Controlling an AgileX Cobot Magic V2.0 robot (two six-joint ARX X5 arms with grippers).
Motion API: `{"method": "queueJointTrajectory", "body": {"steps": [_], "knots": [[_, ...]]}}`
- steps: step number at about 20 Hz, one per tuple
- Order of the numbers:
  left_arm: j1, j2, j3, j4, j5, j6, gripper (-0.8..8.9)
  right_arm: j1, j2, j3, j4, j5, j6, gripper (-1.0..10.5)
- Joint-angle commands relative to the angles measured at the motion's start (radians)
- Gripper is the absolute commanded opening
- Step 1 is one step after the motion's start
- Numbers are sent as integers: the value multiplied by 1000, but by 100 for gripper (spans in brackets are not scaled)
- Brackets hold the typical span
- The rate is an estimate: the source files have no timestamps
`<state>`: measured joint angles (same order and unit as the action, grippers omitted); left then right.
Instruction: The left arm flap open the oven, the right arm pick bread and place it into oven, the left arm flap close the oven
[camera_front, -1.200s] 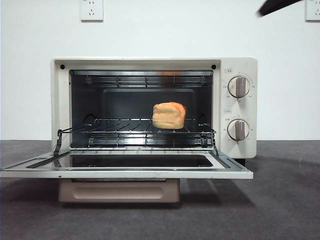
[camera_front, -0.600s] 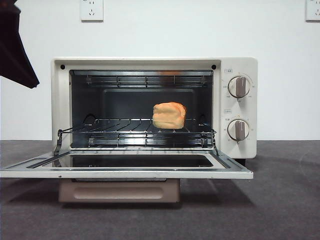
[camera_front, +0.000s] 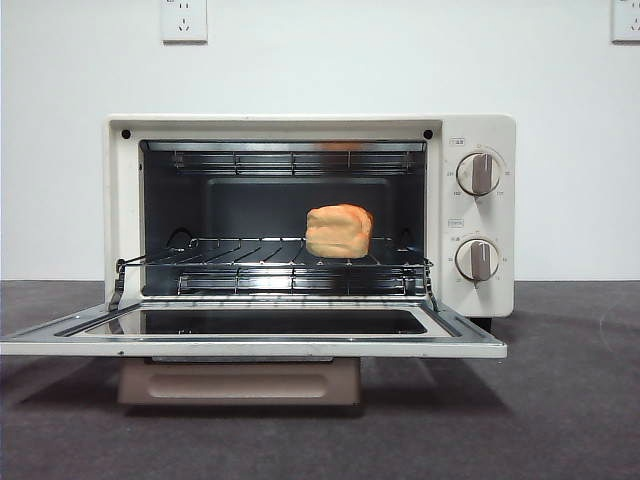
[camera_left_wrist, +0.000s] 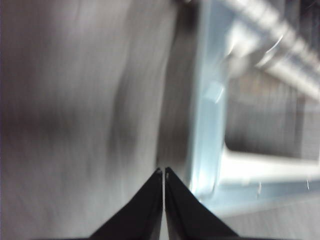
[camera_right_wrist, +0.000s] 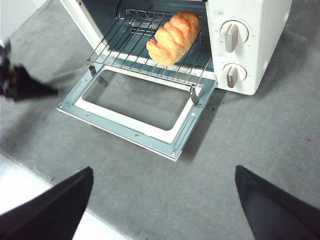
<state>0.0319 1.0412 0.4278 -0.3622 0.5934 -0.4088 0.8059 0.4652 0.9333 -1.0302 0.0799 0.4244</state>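
Note:
The cream-white oven stands with its door flapped down flat. The golden bread lies on the wire rack, right of the middle. In the right wrist view the bread lies on the rack inside the oven. My right gripper is open and empty, high above the table in front of the door. My left gripper is shut and empty, close beside the door's metal edge; that view is blurred. The left gripper also shows in the right wrist view, left of the door.
Two round knobs sit on the oven's right panel. The taupe bar handle hangs under the open door. The dark grey table spreads around the oven, and a white wall with sockets is behind.
A black arm tip at the top right left the front view. A dark arm then showed at the top left and is now gone from that view. Oven and bread have not moved.

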Motion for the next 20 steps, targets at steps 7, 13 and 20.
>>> {"method": "queueJointTrajectory", "body": {"steps": [7,13,20], "knots": [[-10,122,-26,-5,89,23,7,11,3,17,53,27,6,457],[-17,198,-25,68,155,21,7,11,3,17,58,27,6,457],[-17,213,-25,148,261,-36,7,11,3,17,58,26,10,457]]}}
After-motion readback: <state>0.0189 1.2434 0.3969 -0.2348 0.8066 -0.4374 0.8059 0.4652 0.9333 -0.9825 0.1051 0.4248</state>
